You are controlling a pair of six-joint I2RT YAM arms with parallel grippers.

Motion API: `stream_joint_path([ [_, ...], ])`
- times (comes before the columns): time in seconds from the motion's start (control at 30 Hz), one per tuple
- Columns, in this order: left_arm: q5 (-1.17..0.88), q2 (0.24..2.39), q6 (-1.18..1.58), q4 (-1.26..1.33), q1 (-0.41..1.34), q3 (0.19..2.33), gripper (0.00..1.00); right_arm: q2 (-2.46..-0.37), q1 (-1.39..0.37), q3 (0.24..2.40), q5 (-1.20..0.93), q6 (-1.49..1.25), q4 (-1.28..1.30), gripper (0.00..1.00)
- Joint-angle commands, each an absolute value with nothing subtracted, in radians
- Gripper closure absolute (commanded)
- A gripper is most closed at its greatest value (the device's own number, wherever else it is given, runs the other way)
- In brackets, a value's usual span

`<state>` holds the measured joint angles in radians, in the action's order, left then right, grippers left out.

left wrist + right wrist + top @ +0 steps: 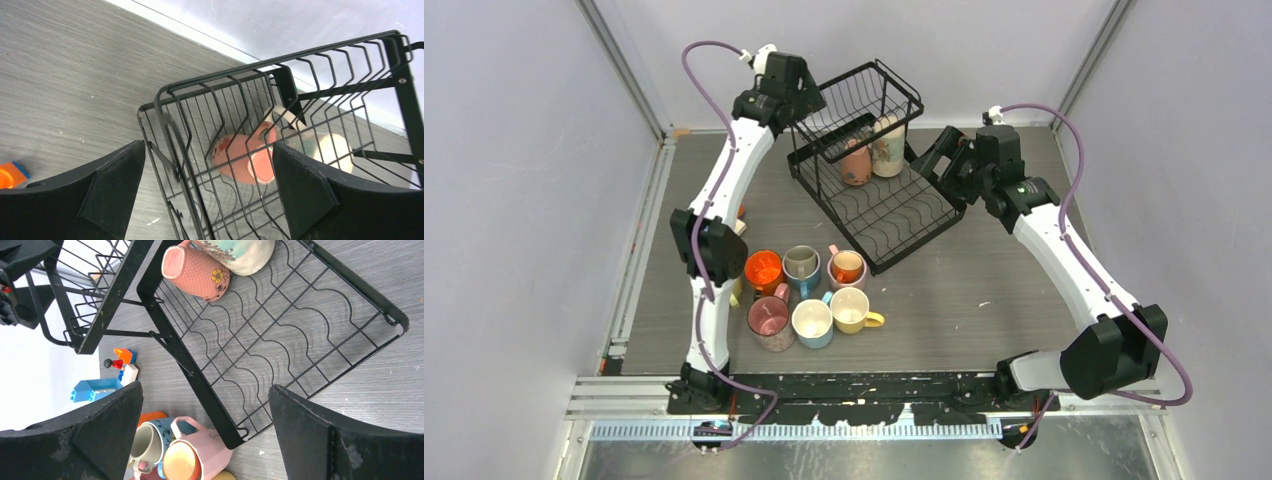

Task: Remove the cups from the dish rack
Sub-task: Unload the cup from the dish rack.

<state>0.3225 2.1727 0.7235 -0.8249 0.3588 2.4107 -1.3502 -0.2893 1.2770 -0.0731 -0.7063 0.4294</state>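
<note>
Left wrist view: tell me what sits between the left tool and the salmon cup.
Black basket wires of the dish rack stand between the open left tool and the salmon cup, which shows through them in the left wrist view.

1. Bright, even, diffuse light here; only soft, faint shadows beneath the dish rack (894, 215).
2. Overhead view sharp; wrist views crisp, the near fingers (115, 192) dark and featureless.
3. Wall (25, 390) washes out pale.

One dish rack (921, 238), two cups (856, 165) inside, at least eight cups (812, 322) on the table (984, 300)
</note>
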Motion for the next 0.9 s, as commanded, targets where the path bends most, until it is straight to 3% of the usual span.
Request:
stream_joint_path([
  [0.0, 0.353, 2.234, 0.649, -0.847, 0.357, 2.514, 0.0, -1.311, -0.284, 1.283, -0.066, -0.68, 0.429, 0.0],
  [0.87, 0.253, 2.148, 0.656, -0.735, 0.554, 2.25, 0.0, -1.299, -0.226, 1.186, -0.07, -0.687, 0.372, 0.0],
])
